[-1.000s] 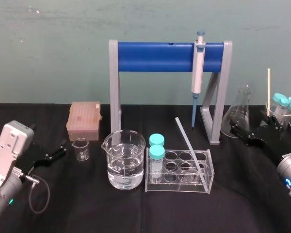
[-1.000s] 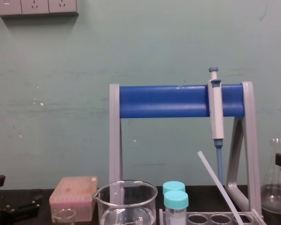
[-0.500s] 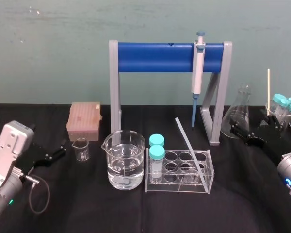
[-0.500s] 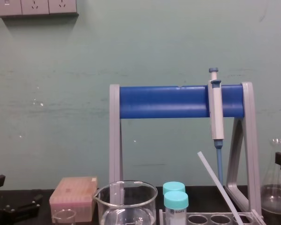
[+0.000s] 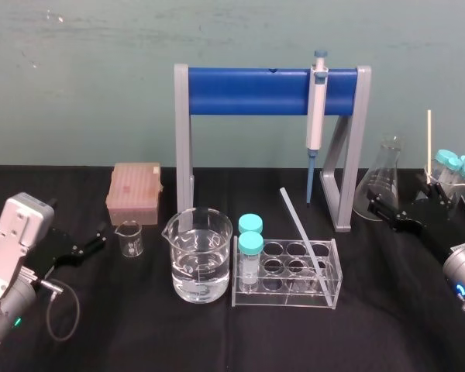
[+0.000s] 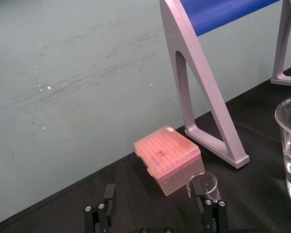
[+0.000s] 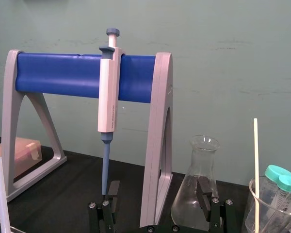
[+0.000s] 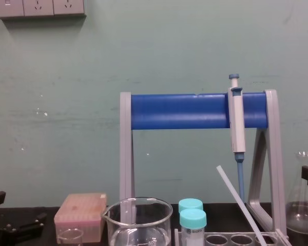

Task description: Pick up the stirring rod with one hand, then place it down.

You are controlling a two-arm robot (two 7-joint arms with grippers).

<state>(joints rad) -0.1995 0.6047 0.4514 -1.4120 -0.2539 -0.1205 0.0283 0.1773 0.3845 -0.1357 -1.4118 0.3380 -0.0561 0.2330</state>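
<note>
Rod [image 5: 302,236] leans in the rack [image 5: 283,301], lower centre of the head view, top tilted up-left — untouched. Right gripper [image 5: 400,195] sits at the right edge by the flask [image 5: 389,159], jaws spread, empty. Left gripper [image 5: 101,236] is parked at the left edge, also spread. Suggest the right one approaches high, pinches the rod's free upper half and lifts along its tilt — don't lever the rack or clip the pipette [image 5: 315,108].

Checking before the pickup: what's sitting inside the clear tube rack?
Two teal-capped tubes stand in the tube rack, left end; the stirring rod leans out of a right-end hole. Its lower tip cannot be made out.
</note>
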